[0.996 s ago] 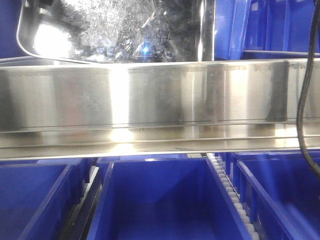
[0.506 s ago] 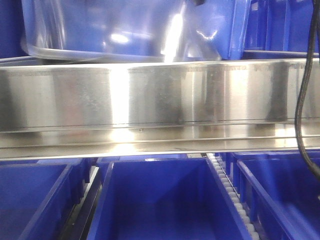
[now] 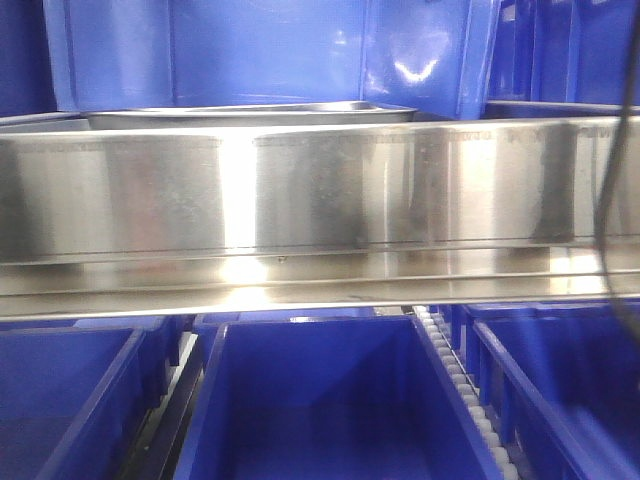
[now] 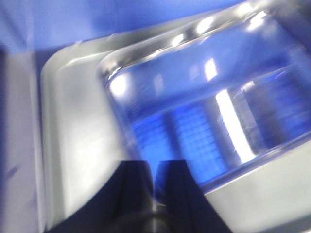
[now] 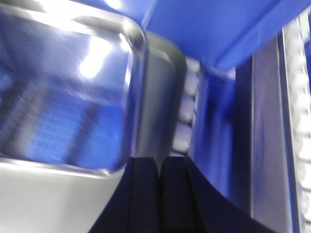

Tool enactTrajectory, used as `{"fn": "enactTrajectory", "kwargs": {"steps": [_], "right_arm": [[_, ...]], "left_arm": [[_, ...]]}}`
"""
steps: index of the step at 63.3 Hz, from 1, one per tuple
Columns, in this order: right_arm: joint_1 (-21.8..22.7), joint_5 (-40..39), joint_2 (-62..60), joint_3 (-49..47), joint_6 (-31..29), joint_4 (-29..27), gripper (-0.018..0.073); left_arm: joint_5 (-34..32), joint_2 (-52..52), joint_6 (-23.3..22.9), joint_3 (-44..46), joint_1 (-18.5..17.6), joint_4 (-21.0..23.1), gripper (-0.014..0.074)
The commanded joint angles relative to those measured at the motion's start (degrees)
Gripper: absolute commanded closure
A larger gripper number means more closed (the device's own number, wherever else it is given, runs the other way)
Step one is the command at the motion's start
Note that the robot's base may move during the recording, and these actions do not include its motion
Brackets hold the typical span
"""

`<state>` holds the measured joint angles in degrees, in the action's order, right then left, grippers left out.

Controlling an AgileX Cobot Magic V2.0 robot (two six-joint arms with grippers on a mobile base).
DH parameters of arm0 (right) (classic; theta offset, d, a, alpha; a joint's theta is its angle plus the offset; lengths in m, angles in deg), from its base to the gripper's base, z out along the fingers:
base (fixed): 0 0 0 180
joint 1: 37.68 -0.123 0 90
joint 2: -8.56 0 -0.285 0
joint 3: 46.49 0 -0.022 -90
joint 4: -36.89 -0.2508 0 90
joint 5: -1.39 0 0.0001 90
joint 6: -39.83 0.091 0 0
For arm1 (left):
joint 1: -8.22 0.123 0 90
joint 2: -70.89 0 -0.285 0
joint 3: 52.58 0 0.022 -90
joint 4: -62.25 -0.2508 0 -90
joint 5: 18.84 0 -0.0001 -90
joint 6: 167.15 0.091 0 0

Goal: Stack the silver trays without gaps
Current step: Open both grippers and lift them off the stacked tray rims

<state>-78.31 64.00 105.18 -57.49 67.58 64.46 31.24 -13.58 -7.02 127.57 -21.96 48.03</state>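
Observation:
A silver tray (image 3: 250, 115) lies flat behind the steel rail, only its thin rim showing in the front view. The left wrist view looks into its mirror base (image 4: 194, 111), with a broad grey wall and a rounded corner on the left. My left gripper (image 4: 154, 167) sits at the tray's near edge, fingers almost together on the rim. In the right wrist view the same kind of shiny base (image 5: 63, 97) fills the upper left, and my right gripper (image 5: 160, 162) is shut at the tray's near right corner. Whether another tray lies underneath cannot be told.
A long polished steel rail (image 3: 320, 190) spans the front view. Blue bins (image 3: 330, 400) stand below it and a tall blue bin (image 3: 270, 50) stands behind the tray. A black cable (image 3: 605, 200) hangs at the right. White rollers (image 5: 187, 111) run beside the tray.
The tray was held up and tilted, its base facing the front camera. It has come down level and now lies low behind the rail.

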Motion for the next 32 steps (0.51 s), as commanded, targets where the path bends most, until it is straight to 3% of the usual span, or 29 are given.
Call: {"fn": "enactTrajectory", "kwargs": {"steps": [1, 11, 20, 32], "right_arm": [[0.08, -3.06, -3.73, -0.23, -0.28, 0.23, 0.0638], [0.08, -8.56, -9.39, 0.41, -0.28, -0.87, 0.0638], [0.03, -13.9, -16.11, 4.38, -0.28, -0.97, 0.0638], [0.03, -24.17, -24.69, 16.62, -0.28, -0.37, 0.0638]], "left_arm": [[-4.2, 2.8, -0.17, 0.47, -0.4, 0.37, 0.0596], [-11.37, 7.88, -0.17, -1.14, -0.4, 0.37, 0.0596], [-24.15, 14.85, 0.34, -8.11, -0.4, -0.27, 0.0606], [-45.12, 19.58, 0.42, -21.3, -4.81, -10.13, 0.0606]]}}
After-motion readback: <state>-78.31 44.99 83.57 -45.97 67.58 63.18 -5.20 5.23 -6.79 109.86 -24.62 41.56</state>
